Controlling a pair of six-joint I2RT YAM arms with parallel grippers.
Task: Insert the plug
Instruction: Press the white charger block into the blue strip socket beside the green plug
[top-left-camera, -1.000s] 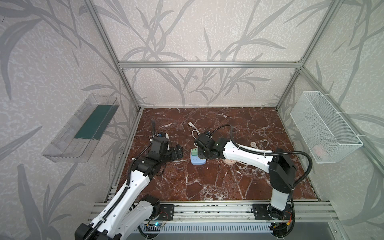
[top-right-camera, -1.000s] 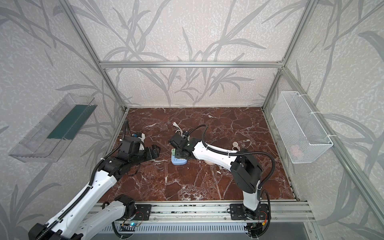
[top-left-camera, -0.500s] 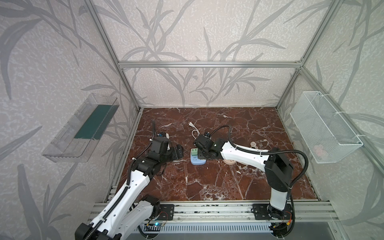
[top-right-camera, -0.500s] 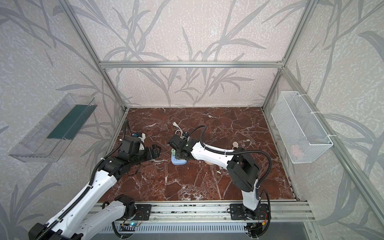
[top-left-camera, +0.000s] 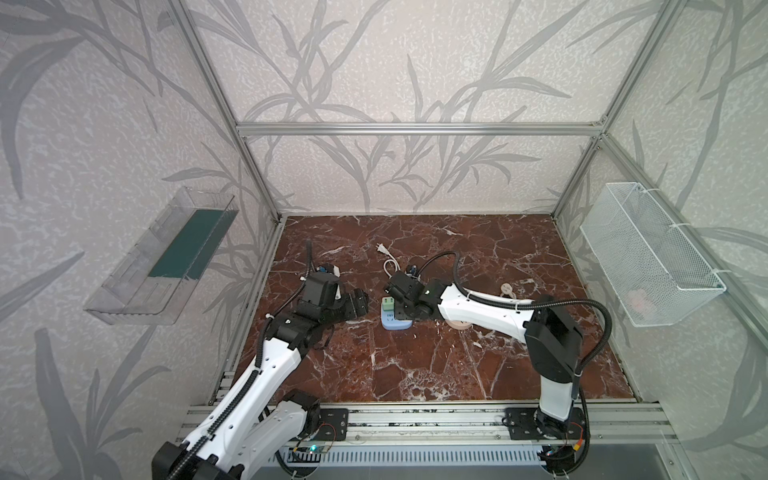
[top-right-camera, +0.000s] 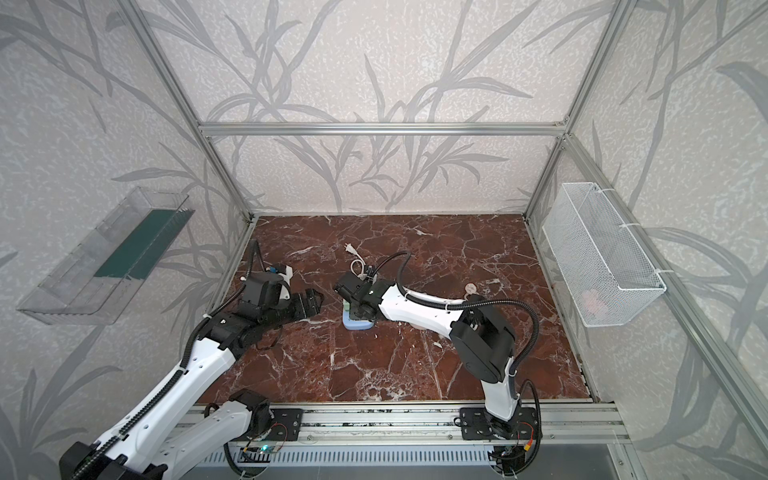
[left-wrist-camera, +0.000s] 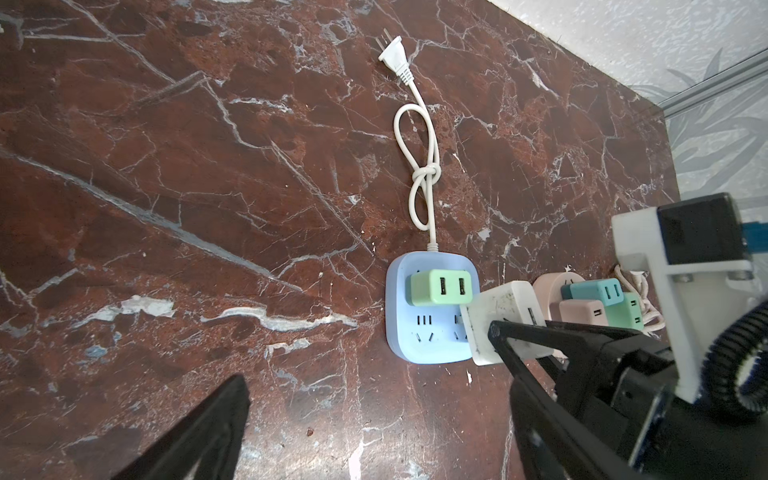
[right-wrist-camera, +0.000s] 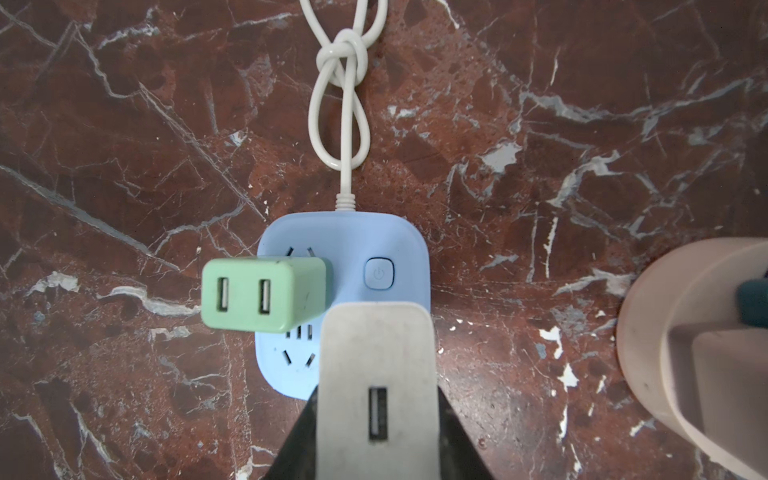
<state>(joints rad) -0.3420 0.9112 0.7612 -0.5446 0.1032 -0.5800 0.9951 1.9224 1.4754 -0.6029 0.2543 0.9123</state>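
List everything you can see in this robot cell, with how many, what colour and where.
blue power strip: 1, blue, tabletop centre
green USB charger: 1, green, plugged into it
cord: 1, white, knotted, behind that strip
white USB charger: 1, white, at that strip's edge
pink power strip: 1, pink, right of the blue one
plugged-in chargers: 3, teal, pink, green, on the pink strip
tray: 1, clear, green liner, left wall
wire basket: 1, white, right wall
tabletop: 1, red-brown marble
left gripper: 1, black, open, beside the blue strip
right gripper: 1, black, shut on the white charger
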